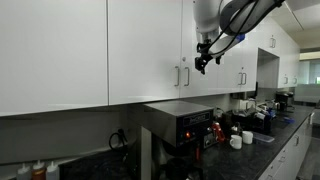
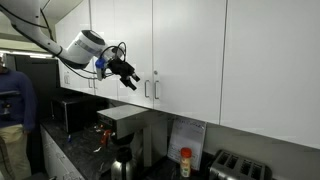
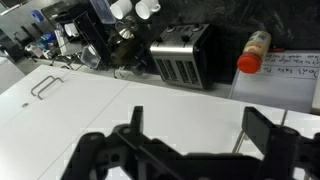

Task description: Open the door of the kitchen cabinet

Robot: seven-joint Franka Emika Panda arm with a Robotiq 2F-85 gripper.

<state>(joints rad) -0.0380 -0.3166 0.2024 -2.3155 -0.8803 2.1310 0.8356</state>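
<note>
The door (image 1: 222,82) is a plain white upper panel and is closed, so the kitchen cabinet's inside is hidden. Its slim silver handle (image 1: 186,75) runs along its lower left edge. The door (image 2: 190,70) and its handle (image 2: 155,86) show in both exterior views. My gripper (image 1: 203,62) is open and empty, hanging in the air just in front of the handles (image 2: 133,80). In the wrist view the open jaws (image 3: 198,112) face the white door front, with a thin silver handle (image 3: 239,135) between them, close to the right finger.
The wider neighbouring door has its own handle (image 1: 178,76) right beside the task handle. Below are a black appliance (image 1: 182,125), mugs (image 1: 236,140), a toaster (image 2: 240,166), a red-capped bottle (image 2: 185,161) and a thermos (image 2: 122,160). A person (image 2: 12,100) stands at the far left.
</note>
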